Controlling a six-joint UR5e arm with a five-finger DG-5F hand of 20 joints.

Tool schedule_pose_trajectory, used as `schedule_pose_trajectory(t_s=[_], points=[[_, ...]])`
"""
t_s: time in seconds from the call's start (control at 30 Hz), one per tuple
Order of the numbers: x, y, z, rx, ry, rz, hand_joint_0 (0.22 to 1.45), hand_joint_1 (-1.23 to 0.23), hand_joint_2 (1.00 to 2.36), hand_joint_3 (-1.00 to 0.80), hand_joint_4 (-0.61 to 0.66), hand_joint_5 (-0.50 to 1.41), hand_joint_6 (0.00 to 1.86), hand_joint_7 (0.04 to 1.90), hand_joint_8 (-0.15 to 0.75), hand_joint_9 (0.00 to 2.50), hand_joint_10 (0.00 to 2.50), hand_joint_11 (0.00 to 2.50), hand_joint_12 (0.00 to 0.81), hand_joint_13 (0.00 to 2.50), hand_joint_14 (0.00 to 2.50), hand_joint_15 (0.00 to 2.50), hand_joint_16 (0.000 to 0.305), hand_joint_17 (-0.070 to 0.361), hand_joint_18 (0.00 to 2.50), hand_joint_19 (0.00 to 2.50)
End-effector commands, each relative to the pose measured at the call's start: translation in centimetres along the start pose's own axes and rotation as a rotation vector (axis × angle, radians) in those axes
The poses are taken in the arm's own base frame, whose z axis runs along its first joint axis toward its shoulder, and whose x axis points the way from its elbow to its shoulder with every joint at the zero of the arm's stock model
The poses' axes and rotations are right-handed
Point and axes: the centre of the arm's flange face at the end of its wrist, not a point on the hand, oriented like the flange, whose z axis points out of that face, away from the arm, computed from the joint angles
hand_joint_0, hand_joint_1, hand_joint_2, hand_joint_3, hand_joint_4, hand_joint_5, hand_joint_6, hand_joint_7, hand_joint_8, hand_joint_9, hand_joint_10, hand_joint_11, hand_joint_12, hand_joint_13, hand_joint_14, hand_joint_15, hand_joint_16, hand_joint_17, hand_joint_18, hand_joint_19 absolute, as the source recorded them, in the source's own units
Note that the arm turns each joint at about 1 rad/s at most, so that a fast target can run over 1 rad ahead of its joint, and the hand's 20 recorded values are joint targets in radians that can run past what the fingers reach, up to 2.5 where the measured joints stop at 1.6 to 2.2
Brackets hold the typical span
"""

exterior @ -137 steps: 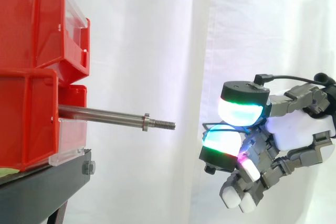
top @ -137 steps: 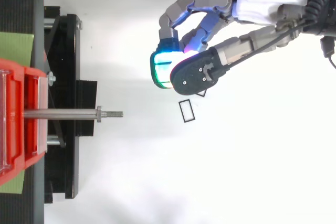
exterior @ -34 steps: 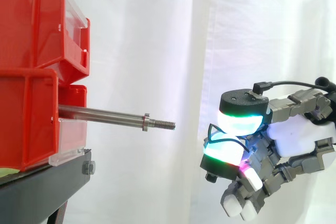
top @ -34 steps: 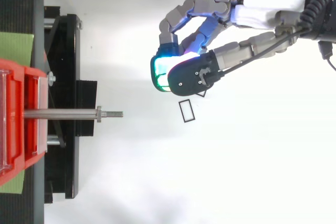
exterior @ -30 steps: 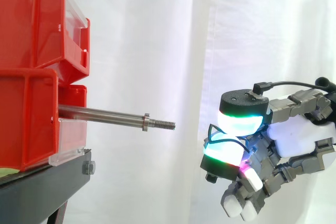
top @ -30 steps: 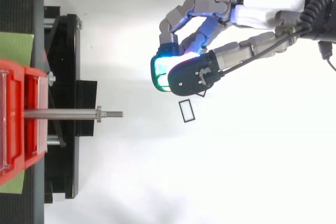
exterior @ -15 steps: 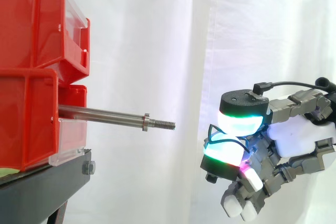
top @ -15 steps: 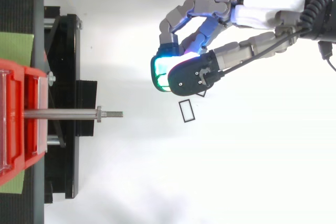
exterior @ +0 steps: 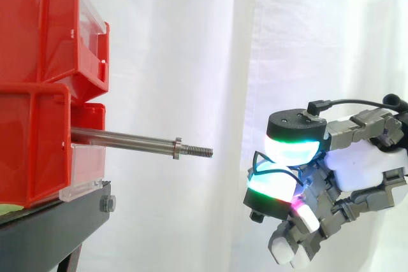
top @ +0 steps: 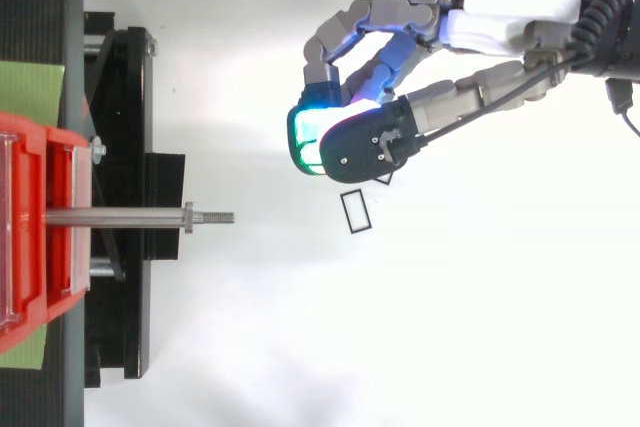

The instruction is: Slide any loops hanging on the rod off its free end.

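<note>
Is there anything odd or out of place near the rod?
Nothing is damaged or spilled. The rod is bare, with no loop hanging on it. A thin dark loop seems pinched between the fingers of the hand, which is apart from the rod's free end.

Rod (exterior: 127, 139) sticking out rightward from the stacked bins (exterior: 38, 87), hand (exterior: 363, 164) well apart beyond its free end.
The bins are sitting on the stand (exterior: 51, 227) at the left edge; the hand is hovering lower than the rod's tip, the loop (exterior: 255, 156) sitting pinched between its pads.
</note>
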Motion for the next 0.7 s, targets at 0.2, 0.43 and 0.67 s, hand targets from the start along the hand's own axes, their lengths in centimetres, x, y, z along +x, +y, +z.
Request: schedule_pose_trajectory(t_s=[0.2,0.43,0.67], points=[[-0.10,0.01,-0.01,0.000,-0.001,0.002,0.62,-0.70,1.03,-0.09,0.10,-0.15,0.91,1.07,0.279,0.97,0.02,0.53,0.342,0.67,0.02,0.44,0.052,0.117,0.45,0.49],[-0.09,-0.07,-0.03,0.001,-0.001,0.000,0.62,-0.69,1.03,-0.09,0.11,-0.16,0.92,1.04,0.284,0.98,0.02,0.54,0.339,0.70,0.02,0.48,0.051,0.114,0.47,0.47],[0.02,-0.05,-0.01,0.001,0.000,0.000,0.62,-0.69,1.03,-0.10,0.10,-0.16,0.92,1.04,0.277,0.98,0.02,0.54,0.337,0.70,0.02,0.48,0.050,0.112,0.47,0.47]])
